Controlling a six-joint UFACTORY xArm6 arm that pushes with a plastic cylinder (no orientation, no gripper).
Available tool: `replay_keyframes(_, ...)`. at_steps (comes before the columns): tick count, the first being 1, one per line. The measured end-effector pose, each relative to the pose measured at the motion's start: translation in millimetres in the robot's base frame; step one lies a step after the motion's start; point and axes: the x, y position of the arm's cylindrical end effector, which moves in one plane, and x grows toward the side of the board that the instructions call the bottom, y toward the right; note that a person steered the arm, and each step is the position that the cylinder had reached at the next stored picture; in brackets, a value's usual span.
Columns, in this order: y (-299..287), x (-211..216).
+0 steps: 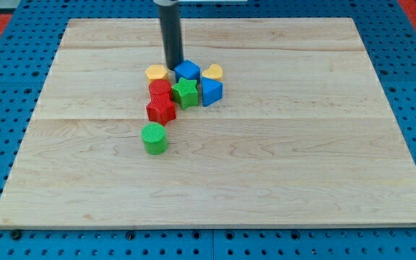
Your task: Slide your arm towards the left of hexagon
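My tip (173,65) rests on the wooden board (280,166) at the top of a cluster of blocks. It stands in the gap between the yellow hexagon (157,72) on its left and a blue block (187,71) on its right, close to both. Whether it touches either one cannot be told. The dark rod rises straight up from the tip and leaves the view at the top.
A yellow heart (212,72) lies right of the blue block. Below are a red block (160,89), a green star (185,93) and a blue triangle (211,92). A red star (161,110) and a green cylinder (154,138) lie lower.
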Motion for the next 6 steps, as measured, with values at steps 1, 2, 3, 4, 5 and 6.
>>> replay_keyframes(1, -28, -6)
replay_keyframes(2, -81, -58)
replay_keyframes(3, -88, -59)
replay_keyframes(4, -36, -30)
replay_keyframes(5, -101, -23)
replay_keyframes(6, -123, 20)
